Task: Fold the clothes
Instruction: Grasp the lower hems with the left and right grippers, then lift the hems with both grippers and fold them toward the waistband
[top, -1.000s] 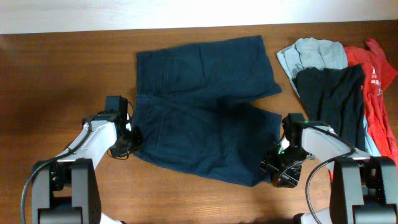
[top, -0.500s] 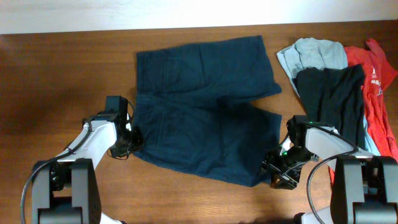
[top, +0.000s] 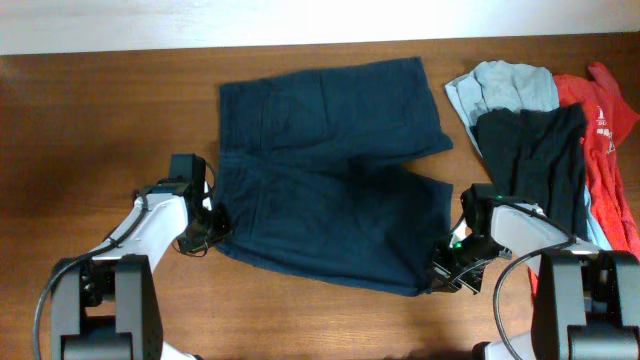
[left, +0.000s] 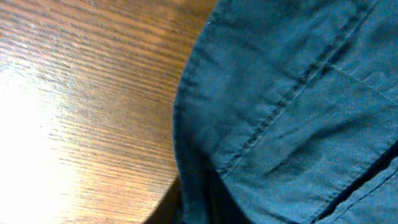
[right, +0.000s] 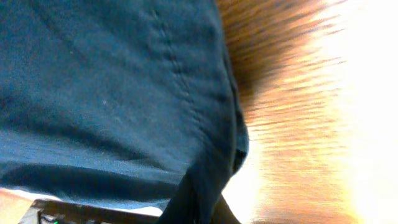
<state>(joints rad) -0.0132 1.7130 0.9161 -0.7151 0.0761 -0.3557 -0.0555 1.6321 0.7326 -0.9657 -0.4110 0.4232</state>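
Note:
The clothes, a pair of dark navy shorts (top: 330, 170), lie spread flat on the wooden table, waistband to the left and two legs to the right. My left gripper (top: 212, 226) sits at the waistband's near corner. In the left wrist view the stitched edge (left: 292, 93) gathers down into the jaws at the frame's bottom, so this gripper (left: 199, 211) is still closing on the cloth. At the near leg's hem corner, my right gripper (top: 446, 272) is shut. The right wrist view shows the hem (right: 112, 81) pinched and drawn into that gripper (right: 205, 205).
A heap of other garments lies at the right: a light blue one (top: 505, 85), a long black one (top: 535, 150) and a red shirt (top: 605, 140). Bare wood (top: 100, 120) stretches left of the shorts. The table's far edge runs along the top.
My right gripper has closed on the hem corner of the near leg, and that corner has shifted slightly toward it. The left gripper has tightened a little at the waistband.

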